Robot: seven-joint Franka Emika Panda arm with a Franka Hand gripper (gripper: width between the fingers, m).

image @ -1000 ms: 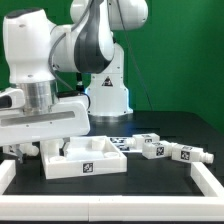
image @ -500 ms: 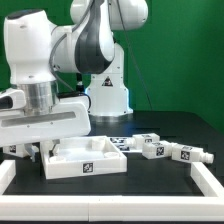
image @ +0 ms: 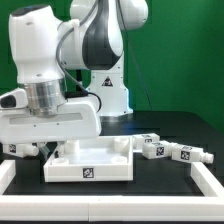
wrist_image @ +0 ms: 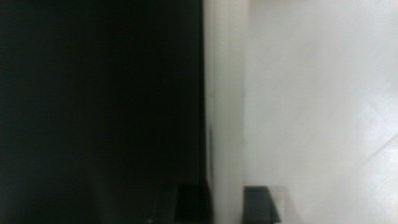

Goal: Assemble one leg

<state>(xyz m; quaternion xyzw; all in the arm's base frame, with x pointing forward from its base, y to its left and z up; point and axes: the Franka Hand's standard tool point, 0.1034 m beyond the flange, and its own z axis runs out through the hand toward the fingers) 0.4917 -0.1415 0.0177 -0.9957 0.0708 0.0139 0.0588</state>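
The large white tray-like part [image: 90,163] lies on the black table at the centre left, its tag facing front. My gripper [image: 48,150] is low at the tray's left wall and appears shut on it; the fingertips show below the hand. In the wrist view the gripper [wrist_image: 228,205] shows two dark fingertips [wrist_image: 263,206] astride the edge between dark table and the white tray wall [wrist_image: 302,100]. Three small white legs with tags lie in a row to the exterior view's right of the tray: one [image: 150,143], another [image: 165,151], a third [image: 190,155].
A white raised border [image: 208,180] frames the table's front and sides. Another small tagged white piece [image: 12,148] sits at the far left behind my hand. The tray hides the tags on the table [image: 120,136] just behind it. The robot's base [image: 105,95] stands at the back.
The tray has shifted and turned a little toward the exterior view's right with my hand on it. The arm's upper part has swung right. The legs have not moved.
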